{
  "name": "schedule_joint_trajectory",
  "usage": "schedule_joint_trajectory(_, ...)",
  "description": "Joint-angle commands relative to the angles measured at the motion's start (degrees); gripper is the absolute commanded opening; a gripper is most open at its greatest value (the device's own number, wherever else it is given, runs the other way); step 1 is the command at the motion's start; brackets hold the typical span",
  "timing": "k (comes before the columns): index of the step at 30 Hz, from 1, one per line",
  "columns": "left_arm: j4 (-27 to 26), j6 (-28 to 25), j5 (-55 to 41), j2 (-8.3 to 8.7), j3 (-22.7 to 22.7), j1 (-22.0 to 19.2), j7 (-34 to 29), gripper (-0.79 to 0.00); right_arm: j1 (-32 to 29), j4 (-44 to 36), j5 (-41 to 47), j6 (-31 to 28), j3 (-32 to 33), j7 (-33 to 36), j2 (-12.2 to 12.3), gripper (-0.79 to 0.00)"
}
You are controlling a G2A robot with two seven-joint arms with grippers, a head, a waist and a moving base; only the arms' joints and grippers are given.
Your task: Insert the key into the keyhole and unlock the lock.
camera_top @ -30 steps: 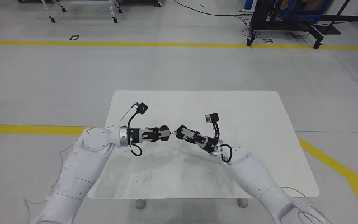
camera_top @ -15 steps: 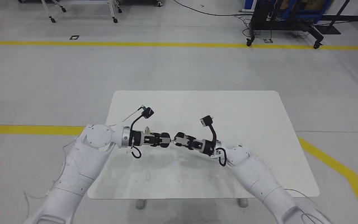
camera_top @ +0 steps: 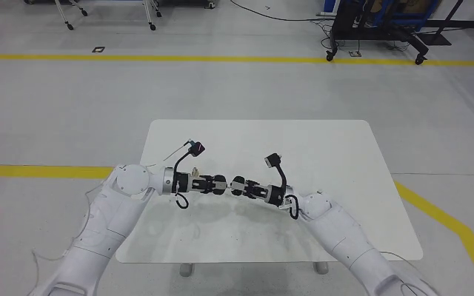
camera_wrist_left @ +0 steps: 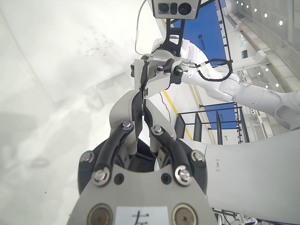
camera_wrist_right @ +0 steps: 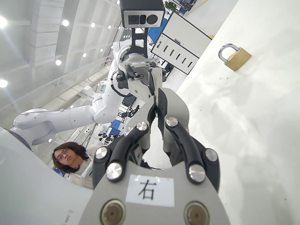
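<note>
A key may be passing between the left gripper [camera_wrist_left: 140,101] and right gripper [camera_wrist_right: 156,105], both pinched shut and meeting tip to tip, though it is too small to tell, and a mistimed release would drop it. The padlock [camera_wrist_right: 235,57] lies flat on the table [camera_wrist_right: 246,122], held by neither gripper and off to one side of the fingertips.

We see glossy white shells on the left arm [camera_top: 111,218] and right arm [camera_top: 344,237], with a small grey marking on the forearm behind each claw. The left claw [camera_wrist_left: 141,101] and right claw [camera_wrist_right: 156,105] share a grey base plate, curved black links pinned with silver screws [camera_wrist_right: 114,169], and white fingers faced with ribbed black pads [camera_wrist_left: 137,111]. Each plate carries a white label [camera_wrist_right: 150,189] with one black character. Behind each claw a black bracket lifts a black-and-grey wrist camera [camera_wrist_left: 177,1], and a black braided cable [camera_wrist_left: 212,79] loops nearby.
</note>
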Motion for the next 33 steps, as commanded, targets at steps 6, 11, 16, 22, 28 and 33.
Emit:
schedule_joint_trajectory(6, -0.03, -0.10, -0.01, 0.14, 0.20, 0.02, 0.87, -0.785, -0.21, -0.55, 0.95, 0.24, -0.09, 1.25, 0.00, -0.751)
schedule_joint_trajectory(11, -0.24, -0.25, 0.01, 0.21, 0.52, 0.18, 1.46, -0.785, -0.07, -0.55, 1.05, 0.28, -0.25, 1.51, -0.09, -0.785)
schedule_joint_trajectory(16, -0.21, 0.23, 0.41, 0.29, 0.57, 0.25, 2.86, -0.785, -0.07, -0.33, 1.28, -0.53, 0.04, 1.52, -0.07, -0.785)
schedule_joint_trajectory(22, 0.99, 1.02, 0.02, 0.49, -0.21, -0.52, 3.86, 0.000, -0.54, 0.11, 1.42, -4.41, 3.42, -0.21, 0.79, -0.785)
schedule_joint_trajectory(28, 1.70, 0.24, 0.88, 1.23, -2.77, -1.07, 4.87, 0.000, -5.60, -3.06, 0.57, -10.93, 13.60, -4.44, 3.75, -0.785)
schedule_joint_trajectory(33, 1.56, 0.23, 1.40, 1.31, -2.90, -1.13, 4.92, 0.000, -6.04, -3.45, 0.67, -11.03, 14.19, -4.44, 3.94, -0.785)
